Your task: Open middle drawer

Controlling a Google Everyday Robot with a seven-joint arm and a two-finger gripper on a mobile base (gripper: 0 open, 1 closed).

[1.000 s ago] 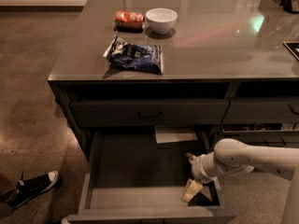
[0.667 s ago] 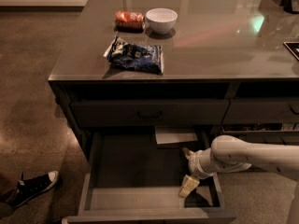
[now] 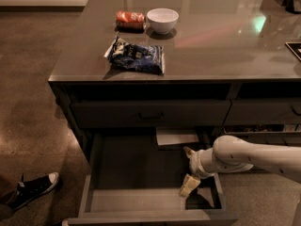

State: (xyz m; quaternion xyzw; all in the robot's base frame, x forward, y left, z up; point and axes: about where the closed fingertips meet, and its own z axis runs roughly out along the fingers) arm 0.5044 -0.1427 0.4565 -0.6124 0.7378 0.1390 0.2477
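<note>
**Bottom of the frame: drawer out, claw over its right side**

Lowest in the frame, at centre, the middle drawer (image 3: 141, 199) stands pulled well out from the cabinet, its front wall along the bottom edge and its broad, shallow tray open to view. Off in the lower left corner a black sneaker (image 3: 35, 188) with a white sole rests on the brown floor (image 3: 33, 102).

Just above the tray's right side is my claw (image 3: 186, 170), at lower centre-right. Its two pale fingers (image 3: 187, 186) are spread apart with nothing between them, one pointing down near the tray's front right corner, the other up toward the back. My white arm (image 3: 254, 155) reaches in from the right edge of the frame.

Farther back, a pale sheet (image 3: 177, 136) lies at the rear of the opening; whether it sits on the tray I cannot tell. Above it the top drawer (image 3: 150, 113) is closed, with another drawer (image 3: 261, 112) closed beside it at right.

On the grey counter (image 3: 221, 46), upper centre, lies a dark blue snack bag (image 3: 138, 57). Beyond it, near the top, a white bowl (image 3: 162, 20) stands just right of a red packet (image 3: 130, 19).
</note>
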